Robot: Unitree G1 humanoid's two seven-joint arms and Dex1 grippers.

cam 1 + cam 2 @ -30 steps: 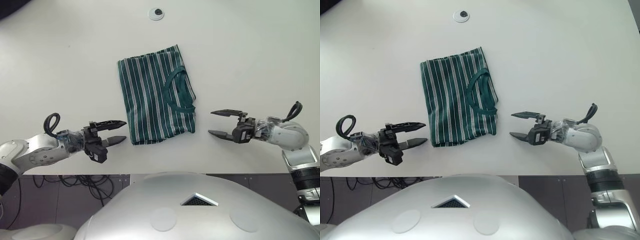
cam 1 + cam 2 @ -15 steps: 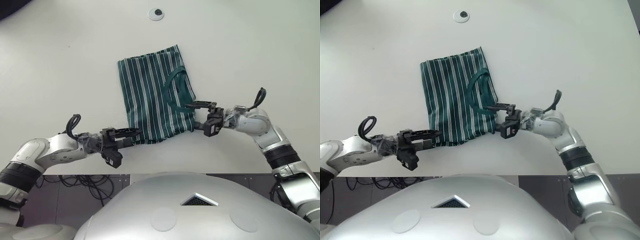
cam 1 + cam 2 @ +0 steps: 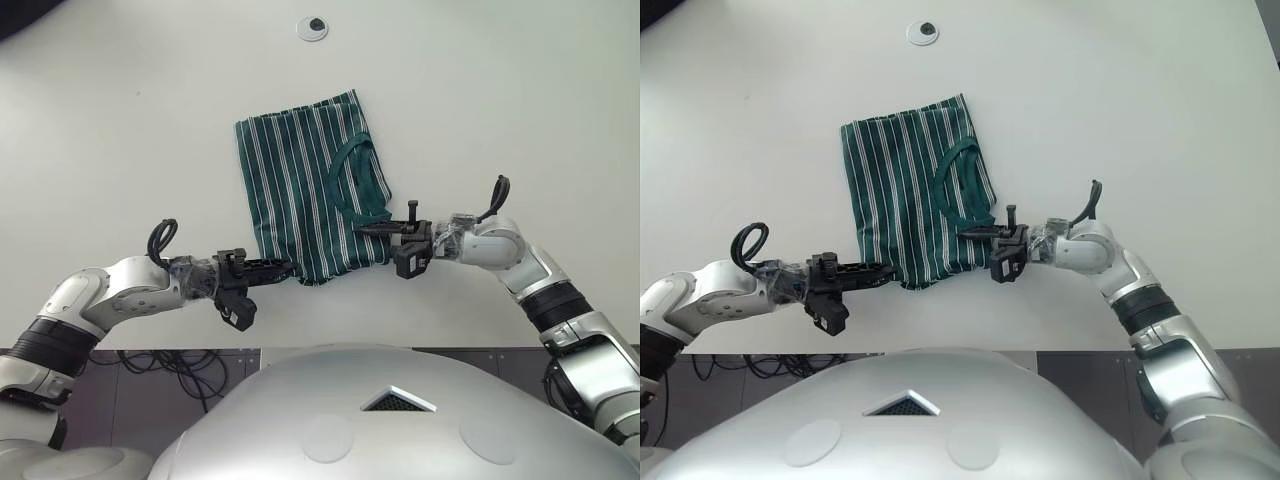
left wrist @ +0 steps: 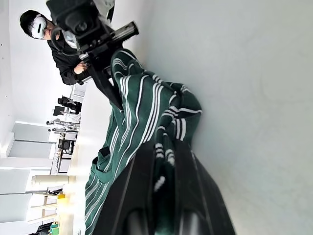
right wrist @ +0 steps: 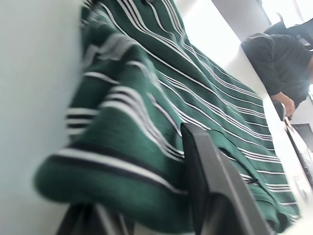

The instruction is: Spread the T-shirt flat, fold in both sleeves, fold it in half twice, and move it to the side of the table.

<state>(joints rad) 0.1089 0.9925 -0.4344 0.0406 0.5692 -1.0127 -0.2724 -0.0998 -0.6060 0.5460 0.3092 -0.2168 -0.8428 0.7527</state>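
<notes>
Overhead view of a white table. A T-shirt, dark green with thin white stripes, lies folded into an upright rectangle at the centre of the frame. Its neckline band curves down the right half of the fold.

The left gripper enters from the lower left of the frame and meets the bottom left corner of the T-shirt. Its fingers are clenched on the cloth there. The left wrist view shows striped fabric pinched between the two dark fingers and bunched up at that corner.

The right gripper enters from the right of the frame and meets the bottom right corner of the T-shirt. It is still closing on the cloth. The right wrist view shows a thick fold of fabric with one dark finger lying over it.

A small round disc with a dark centre sits at the top centre of the frame, well apart from the T-shirt.
</notes>
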